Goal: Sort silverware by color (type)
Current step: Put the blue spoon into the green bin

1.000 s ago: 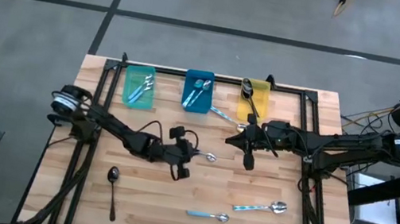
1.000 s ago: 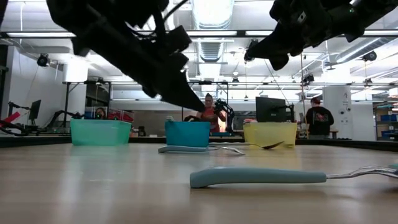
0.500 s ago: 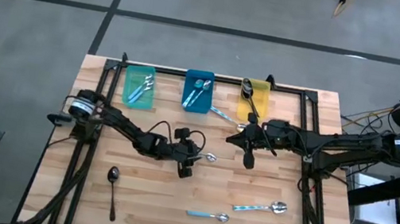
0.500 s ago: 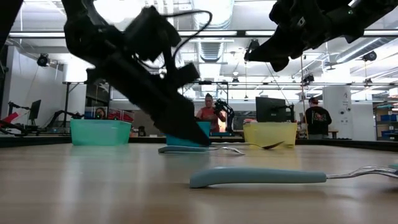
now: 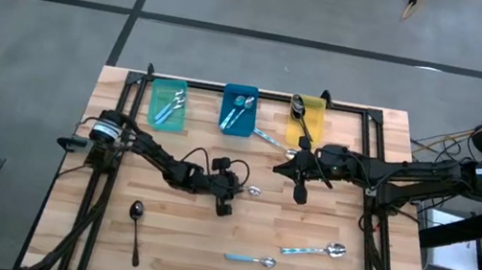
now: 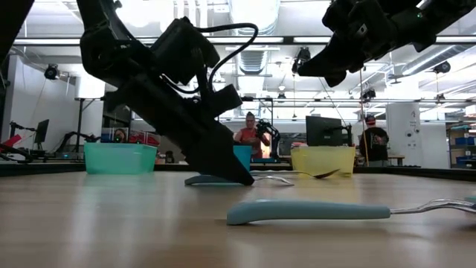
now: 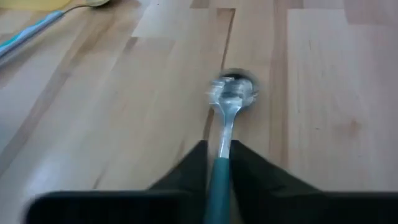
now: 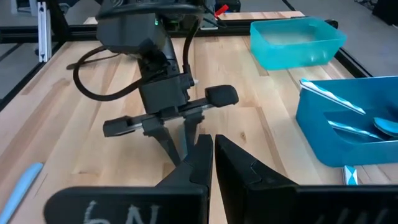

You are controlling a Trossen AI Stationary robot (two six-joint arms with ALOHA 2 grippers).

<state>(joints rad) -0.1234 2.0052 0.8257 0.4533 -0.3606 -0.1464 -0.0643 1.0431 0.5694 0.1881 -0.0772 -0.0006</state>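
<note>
Your left gripper [image 7: 219,163] pinches a blue-handled spoon [image 7: 225,121] mid-desk — several spoons sit in bins [image 5: 236,123], four loose; right gripper [image 5: 297,194] hangs closed, empty.

The tabletop [image 5: 185,243] is pale wood in lengthwise planks; on it stand a teal plastic bin [image 5: 166,104], a blue plastic bin [image 5: 238,109] and a yellow plastic bin [image 5: 307,118]. The small spoon with a silver bowl and light-blue handle [image 7: 225,124] lies between black fingers [image 7: 193,168]; another spoon, dark all over [image 5: 136,223], lies on the same wood.
</note>
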